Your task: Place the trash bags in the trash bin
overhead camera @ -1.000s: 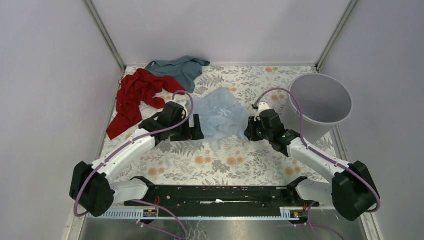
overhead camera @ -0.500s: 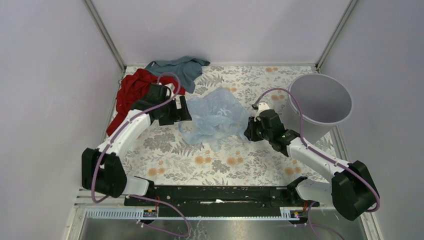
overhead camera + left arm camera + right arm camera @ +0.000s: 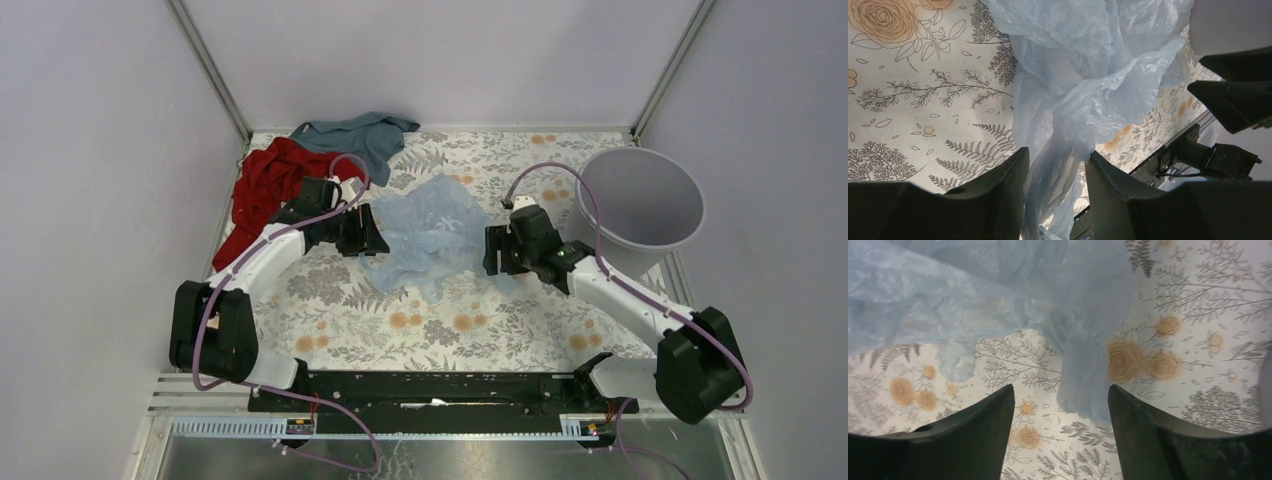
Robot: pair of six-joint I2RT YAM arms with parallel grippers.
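Note:
The pale blue, crinkly trash bag (image 3: 430,230) lies crumpled on the floral table (image 3: 330,300) between my two arms. My left gripper (image 3: 372,235) is at its left edge. In the left wrist view a bunched strand of the bag (image 3: 1088,75) fills the gap of the half-closed left gripper (image 3: 1055,160) and touches both fingers. My right gripper (image 3: 490,252) is at the bag's right edge, jaws open. A loose flap of the bag (image 3: 973,285) lies on the table between the fingers of the right gripper (image 3: 1060,395), apart from them. The light grey trash bin (image 3: 640,195) stands at the right, upright.
A red cloth (image 3: 270,190) lies behind my left arm and a teal-grey cloth (image 3: 360,135) at the back. Walls close the table at the back and on both sides. The bin stands right behind my right arm.
My left gripper swung from the bag's near left to its left edge and closed around a strand. My right gripper opened, let go of the bag and shifted slightly left.

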